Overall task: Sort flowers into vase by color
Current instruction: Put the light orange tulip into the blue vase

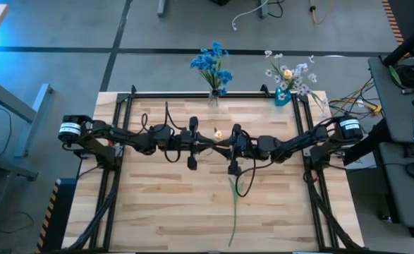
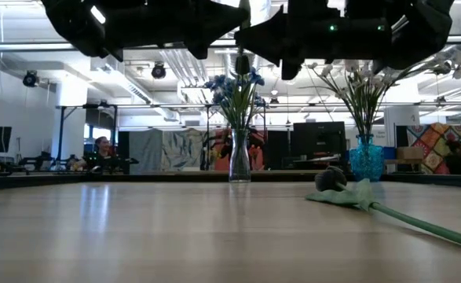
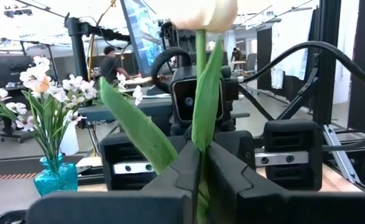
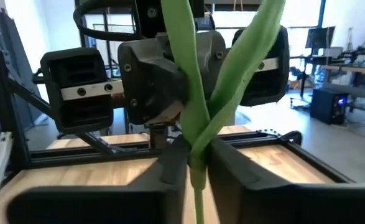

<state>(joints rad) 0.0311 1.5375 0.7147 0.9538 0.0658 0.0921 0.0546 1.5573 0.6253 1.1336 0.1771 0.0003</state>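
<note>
Above the table's middle my left gripper [image 1: 211,143] and my right gripper [image 1: 225,146] meet tip to tip, both shut on one flower with a pale head [image 1: 218,133] and a green stem. In the left wrist view the head [image 3: 208,11] stands over my left gripper [image 3: 202,171]. In the right wrist view the stem and a leaf rise from my right gripper [image 4: 196,163]. A second flower with a dark head [image 2: 334,179] lies flat on the table, its stem [image 1: 232,212] running toward the near edge. My left gripper pinches the green stem [image 3: 201,140] between its two fingers, below the pale head, where a long leaf [image 3: 138,127] branches off. The fingers come level from the table's left and lie across the stem. The flower stands upright, clear of the table. My right gripper pinches the same flower's stem [image 4: 194,146] between its two fingers, where a leaf [image 4: 247,62] crosses it. The fingers come level from the table's right, across the stem. Stem and leaf rise above the fingers, and a short piece shows below them.
At the far edge stand a clear glass vase [image 2: 239,161] with blue flowers [image 1: 212,62] and a blue vase [image 2: 365,159] with white flowers [image 1: 291,74]. Black frame rails [image 1: 111,190] run along the table's left and right sides.
</note>
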